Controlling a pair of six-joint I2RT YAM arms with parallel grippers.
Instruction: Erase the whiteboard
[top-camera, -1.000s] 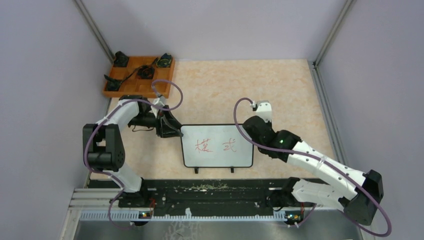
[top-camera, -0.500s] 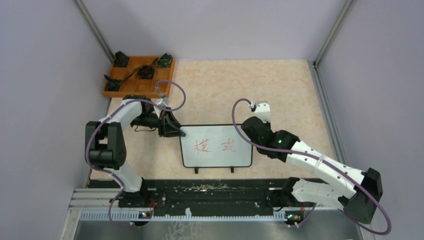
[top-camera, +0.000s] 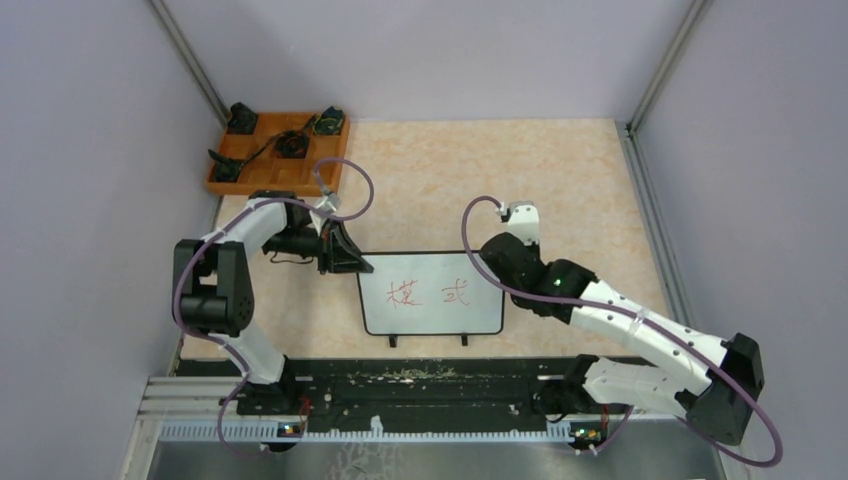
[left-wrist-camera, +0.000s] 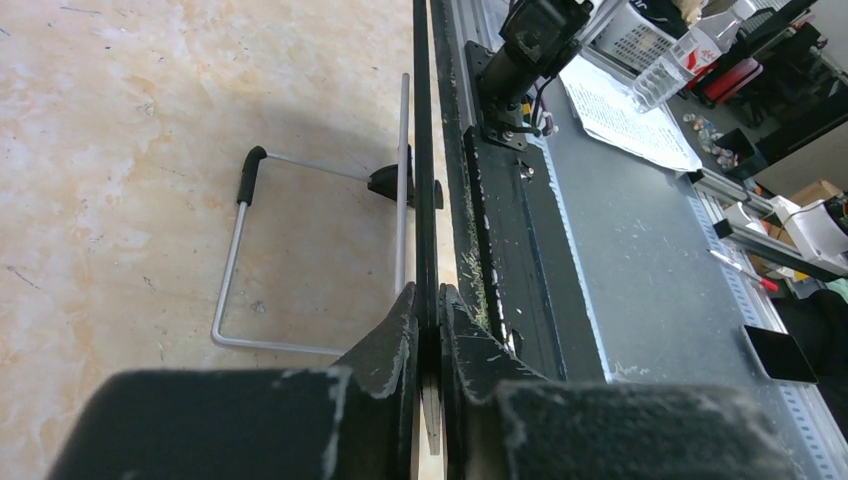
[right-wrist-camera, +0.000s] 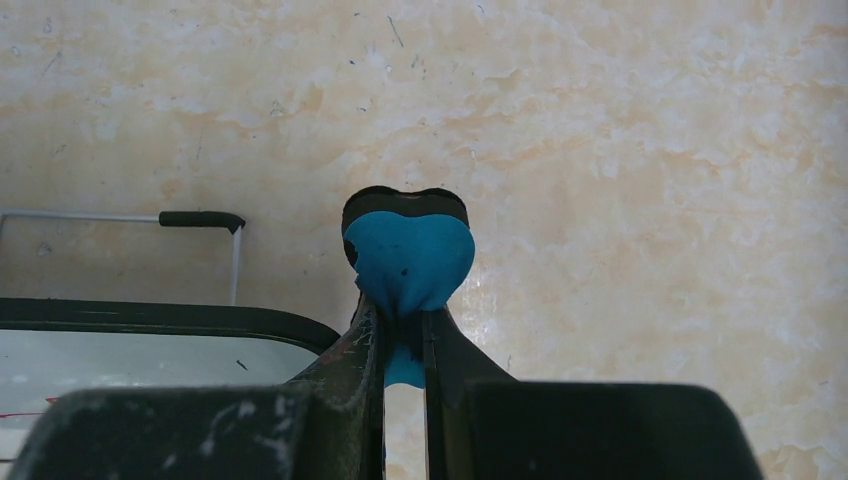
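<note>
My left gripper (left-wrist-camera: 428, 305) is clamped on the whiteboard (left-wrist-camera: 420, 150). Its two matte black, scuffed fingers (left-wrist-camera: 385, 340) pinch the thin black frame edge-on, so from the left wrist I see the board only as a narrow dark line running away from me. From above, that grip sits at the board's upper left corner. Beside the board's edge, a bent metal wire stand (left-wrist-camera: 228, 270) with a black cap on one end rests on the table.

My right gripper (right-wrist-camera: 402, 325) is closed on a blue eraser (right-wrist-camera: 410, 258), a soft, rounded pad with a black backing on its far side. The pad bulges out past the fingertips. It is just beside the board's upper right corner, and the rounded black frame and glossy white face show at the lower left of the right wrist view. I cannot tell whether the eraser touches the board.

The board sits mid-table (top-camera: 560, 180) on a marbled beige surface between my two arms. Its two small black feet (top-camera: 393, 341) point toward the near edge and red handwritten characters (top-camera: 430, 293) cross its middle. I can't judge how steeply it leans.

An orange wooden tray (top-camera: 270, 188) sits at the far left corner, and the dark items in its compartments are too small to identify. From above, the right fingertips are hidden under the wrist.
</note>
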